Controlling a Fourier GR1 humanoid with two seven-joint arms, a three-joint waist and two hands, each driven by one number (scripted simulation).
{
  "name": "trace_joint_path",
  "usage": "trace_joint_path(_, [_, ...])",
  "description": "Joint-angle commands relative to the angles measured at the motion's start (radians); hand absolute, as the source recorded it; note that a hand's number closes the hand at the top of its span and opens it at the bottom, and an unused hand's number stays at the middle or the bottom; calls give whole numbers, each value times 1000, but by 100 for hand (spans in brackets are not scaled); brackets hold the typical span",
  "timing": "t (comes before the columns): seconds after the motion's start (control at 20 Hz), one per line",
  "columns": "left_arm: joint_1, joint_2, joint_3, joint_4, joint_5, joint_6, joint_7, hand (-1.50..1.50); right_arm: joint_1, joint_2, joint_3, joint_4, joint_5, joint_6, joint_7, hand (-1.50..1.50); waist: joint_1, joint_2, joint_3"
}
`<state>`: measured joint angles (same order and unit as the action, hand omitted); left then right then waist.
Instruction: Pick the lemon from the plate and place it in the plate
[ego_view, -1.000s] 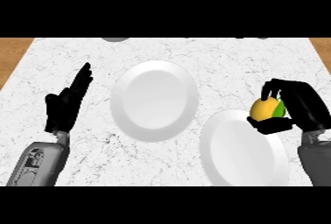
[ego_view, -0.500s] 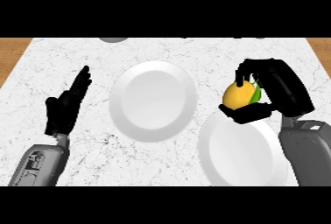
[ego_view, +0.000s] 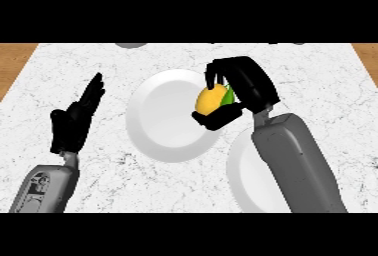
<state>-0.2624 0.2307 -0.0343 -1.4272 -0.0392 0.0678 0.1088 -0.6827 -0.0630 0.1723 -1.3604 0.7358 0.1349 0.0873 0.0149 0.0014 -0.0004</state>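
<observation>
head view: the right hand (ego_view: 245, 86) hangs over the centre plate's (ego_view: 164, 137) right rim, fingers (ego_view: 221, 68) and thumb clamped on the lemon (ego_view: 210, 99), which is yellow with a green patch. left of that plate the left hand (ego_view: 72, 124) rests open, fingers straight and together, pointing up.

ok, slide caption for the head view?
Right hand holds the lemon over the right edge of the far plate; left hand rests open.
</observation>
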Motion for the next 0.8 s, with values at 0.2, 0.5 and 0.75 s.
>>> trace_joint_path(0.2, [-12,-24,5,59,-8,-12,-44,0,-168,62,222,323,24,-214,90,150,17,6,-1])
trace_joint_path(0.5, [-34,-37,-8,74,-17,-24,-33,0,-203,63,350,537,-95,-354,152,150,40,13,0])
trace_joint_path(0.75, [-3,-46,-14,43,-36,-9,-59,0,-246,63,380,629,-290,-335,158,-150,46,11,0])
